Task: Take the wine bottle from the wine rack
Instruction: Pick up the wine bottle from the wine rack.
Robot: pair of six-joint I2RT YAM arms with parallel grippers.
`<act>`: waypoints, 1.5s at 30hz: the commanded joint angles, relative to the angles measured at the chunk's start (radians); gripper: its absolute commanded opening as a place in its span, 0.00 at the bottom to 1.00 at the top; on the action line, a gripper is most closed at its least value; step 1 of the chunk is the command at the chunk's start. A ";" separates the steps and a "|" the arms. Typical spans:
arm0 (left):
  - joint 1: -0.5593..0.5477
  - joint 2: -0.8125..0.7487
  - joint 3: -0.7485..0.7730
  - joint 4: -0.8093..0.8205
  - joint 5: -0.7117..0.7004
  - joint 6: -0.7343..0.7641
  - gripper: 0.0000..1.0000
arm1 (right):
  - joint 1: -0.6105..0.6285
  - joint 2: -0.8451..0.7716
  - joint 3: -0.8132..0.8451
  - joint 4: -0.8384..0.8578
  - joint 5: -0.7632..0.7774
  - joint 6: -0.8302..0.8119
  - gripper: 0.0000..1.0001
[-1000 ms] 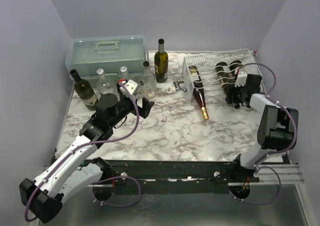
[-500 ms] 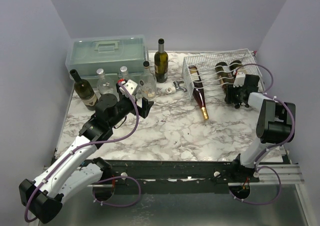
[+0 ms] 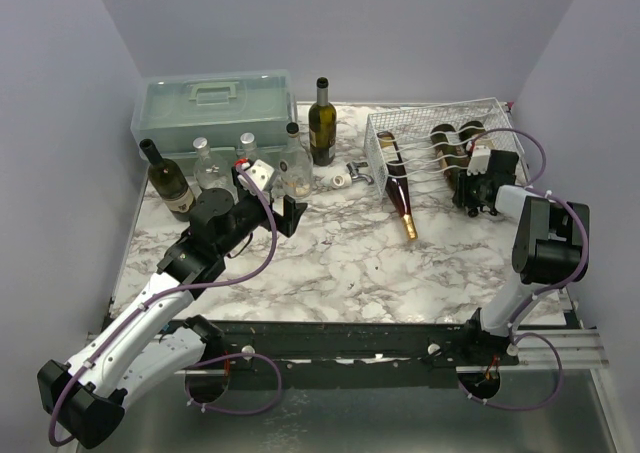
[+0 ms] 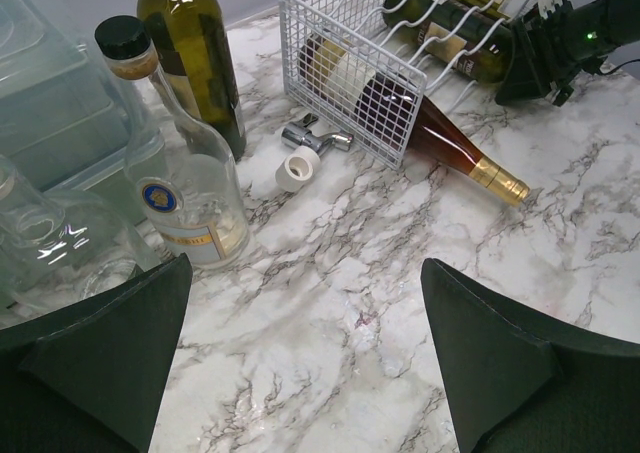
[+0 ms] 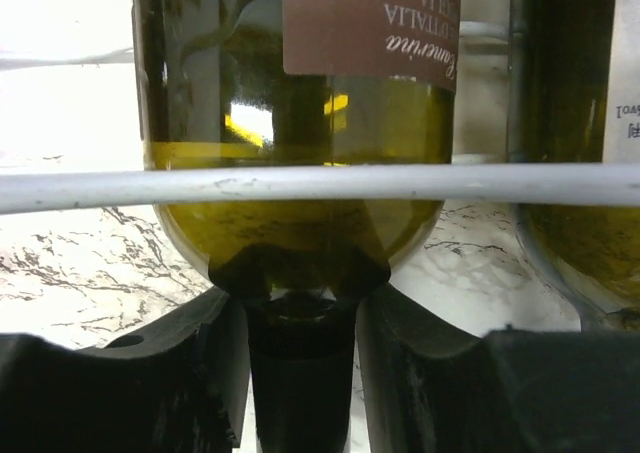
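The white wire wine rack [image 3: 432,114] [image 4: 340,68] stands at the back right and holds three lying bottles. My right gripper [image 3: 472,191] [image 5: 300,308] is at the rack's near side, shut on the dark neck of a green wine bottle [image 3: 447,145] [image 5: 300,123] that lies in a cradle behind a white wire. A second green bottle [image 5: 580,173] lies just to its right. A reddish bottle [image 3: 400,198] [image 4: 440,143] pokes its gold-foiled neck out through the rack's front. My left gripper [image 3: 290,213] [image 4: 305,273] hangs open over bare marble, well left of the rack.
A pale green toolbox [image 3: 213,108] sits at the back left. Upright bottles stand by it: a dark green one [image 3: 321,123], clear ones [image 3: 294,168] [image 3: 210,168] and a dark one [image 3: 168,183]. A small metal tap with a white fitting lies left of the rack.
The right gripper's jaws have narrowed onto the bottle neck and its arm has shifted slightly. The left arm has not moved.
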 commanded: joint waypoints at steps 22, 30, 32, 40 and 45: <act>-0.008 -0.022 -0.011 0.009 -0.020 0.012 0.99 | -0.062 -0.131 -0.037 -0.043 -0.066 0.045 0.00; -0.008 -0.023 -0.013 0.009 -0.022 0.012 0.99 | -0.074 -0.187 -0.072 -0.056 -0.075 0.026 0.00; -0.008 -0.023 -0.013 0.009 -0.021 0.012 0.99 | -0.077 -0.206 -0.083 -0.063 -0.076 0.019 0.00; -0.008 -0.023 -0.013 0.009 -0.019 0.012 0.99 | -0.095 -0.260 -0.124 -0.089 -0.085 -0.006 0.00; -0.008 -0.026 -0.013 0.009 -0.018 0.012 0.99 | -0.105 -0.298 -0.144 -0.105 -0.094 -0.013 0.00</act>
